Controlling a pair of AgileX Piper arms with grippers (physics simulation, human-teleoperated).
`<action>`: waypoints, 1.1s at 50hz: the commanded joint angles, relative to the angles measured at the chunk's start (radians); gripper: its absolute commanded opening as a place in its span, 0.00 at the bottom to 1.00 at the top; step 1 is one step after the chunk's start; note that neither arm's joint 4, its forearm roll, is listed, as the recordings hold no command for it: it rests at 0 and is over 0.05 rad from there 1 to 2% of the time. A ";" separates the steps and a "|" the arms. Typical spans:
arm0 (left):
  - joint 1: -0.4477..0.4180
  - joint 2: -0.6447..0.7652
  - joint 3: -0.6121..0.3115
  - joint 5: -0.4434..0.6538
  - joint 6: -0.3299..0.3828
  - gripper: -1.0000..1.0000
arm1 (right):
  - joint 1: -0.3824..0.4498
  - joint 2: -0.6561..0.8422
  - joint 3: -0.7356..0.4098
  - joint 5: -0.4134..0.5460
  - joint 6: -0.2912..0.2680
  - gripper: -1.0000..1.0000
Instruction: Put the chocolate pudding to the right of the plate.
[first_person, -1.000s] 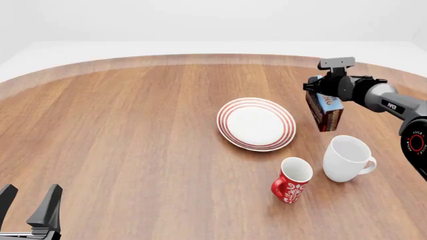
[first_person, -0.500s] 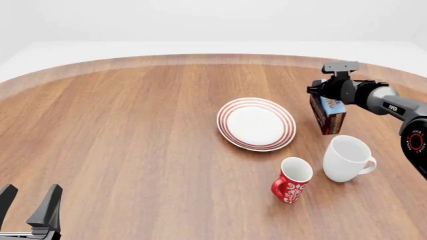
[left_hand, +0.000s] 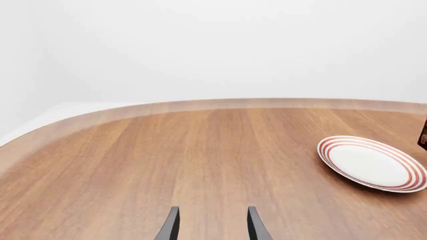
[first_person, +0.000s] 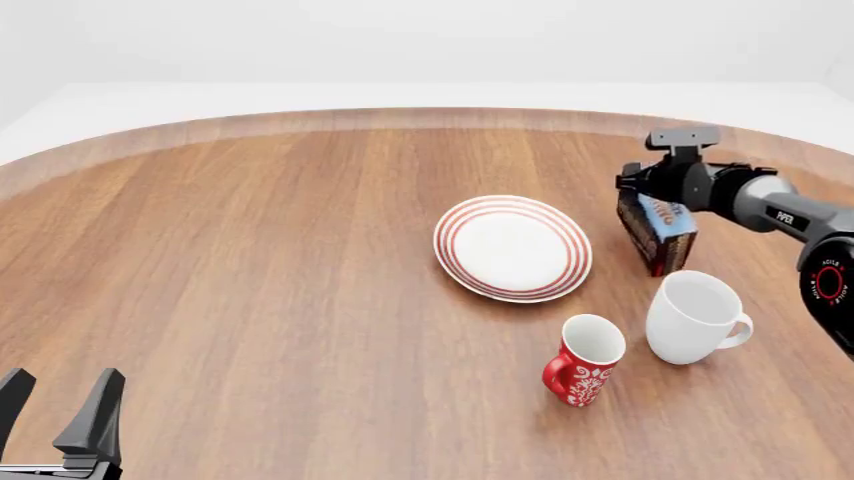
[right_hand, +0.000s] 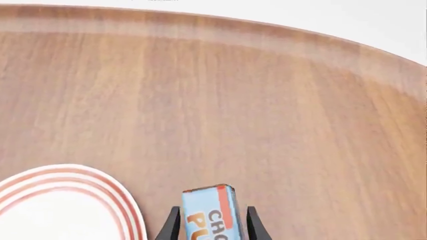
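So the chocolate pudding (first_person: 657, 230) has been brought lower over the last second. A second ago it was hanging higher and further toward the plate's 2 o'clock, and now it's been eased down, its bottom corner looking close to (maybe touching, hard to call) the table (first_person: 267, 250). The carton is tilted, blue top facing up and away from the plate.

What that means for the task: the carry looks basically done. The pudding is already parked at about 3 o'clock of the plate (first_person: 513, 247), just beside the rim with a clear gap, and the white mug (first_person: 694, 316) is close by at the pudding's 6 o'clock. Only the set-down and release seem to be left, judging by how it sits.

The right claw (right_hand: 208, 224) is clamped on the pudding, one finger on each long side of the carton, as seen in the right wrist view, so the box sits squarely between the fingers with its far end poking out past the tips. The left claw (first_person: 60, 408) is parked way off at the near edge of the table, fingers spread and nothing held.

A tip-over onto the mug side could happen if it's let go while tilted.
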 joint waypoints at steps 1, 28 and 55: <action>0.000 0.000 0.000 0.000 0.000 1.00 | -0.004 -0.003 -0.011 0.008 0.014 1.00; 0.000 0.000 0.000 0.000 0.000 1.00 | 0.051 -0.164 -0.002 0.052 0.057 1.00; 0.000 0.000 0.000 0.000 0.000 1.00 | 0.200 -0.780 0.045 0.174 0.143 1.00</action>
